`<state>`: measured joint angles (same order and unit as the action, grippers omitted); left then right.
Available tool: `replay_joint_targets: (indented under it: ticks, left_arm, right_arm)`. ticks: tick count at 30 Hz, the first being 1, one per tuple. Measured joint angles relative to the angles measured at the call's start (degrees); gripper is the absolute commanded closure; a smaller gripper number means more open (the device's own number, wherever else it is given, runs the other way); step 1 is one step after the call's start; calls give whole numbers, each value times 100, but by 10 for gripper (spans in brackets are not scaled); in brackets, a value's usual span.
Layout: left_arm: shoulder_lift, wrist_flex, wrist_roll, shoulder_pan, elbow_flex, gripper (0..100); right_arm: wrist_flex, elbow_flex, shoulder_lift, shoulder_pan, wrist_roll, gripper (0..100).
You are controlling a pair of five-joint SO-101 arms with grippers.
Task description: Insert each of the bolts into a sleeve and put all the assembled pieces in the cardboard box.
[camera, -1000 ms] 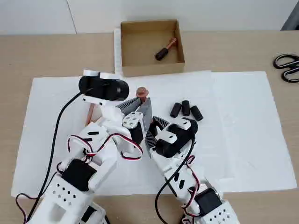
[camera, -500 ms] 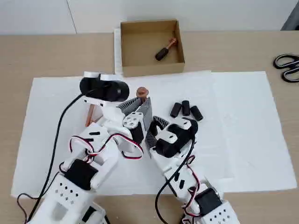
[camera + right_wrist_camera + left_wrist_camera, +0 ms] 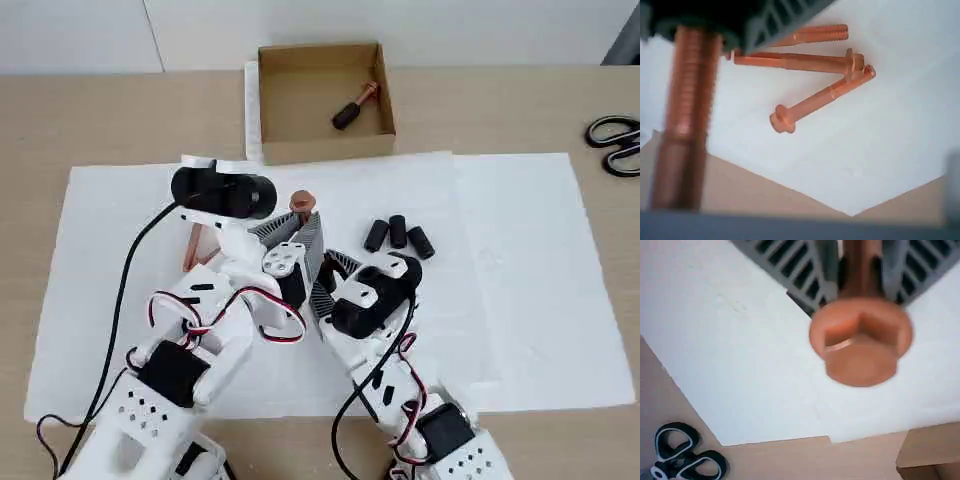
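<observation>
— Left gripper (image 3: 860, 270)?
— Clamped on a bolt (image 3: 860, 340), mid-table, head toward the far side.
— Progress?
— Early, I'd judge. One assembled piece (image 3: 355, 104) lies in the cardboard box (image 3: 300, 95). Three sleeves (image 3: 397, 234) and three loose bolts (image 3: 795, 61) remain.

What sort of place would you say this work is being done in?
Probably a robotics test bench in a lab or workshop: a plain wooden table partly covered by a white sheet, copper bolts and black sleeves laid out for assembly, and scissors lying at the table's edge.
</observation>
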<state>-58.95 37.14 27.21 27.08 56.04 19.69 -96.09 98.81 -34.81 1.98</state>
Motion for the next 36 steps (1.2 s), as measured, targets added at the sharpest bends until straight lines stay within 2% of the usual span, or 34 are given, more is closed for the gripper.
replay_joint_targets:
  ticks: [15, 36]
  left_arm:
    - [-97, 870, 0, 185, -26, 994]
    - [167, 721, 0, 229, -9, 994]
  right_arm:
    - [9, 0, -9, -9, 0, 995]
    - [9, 0, 0, -9, 0, 995]
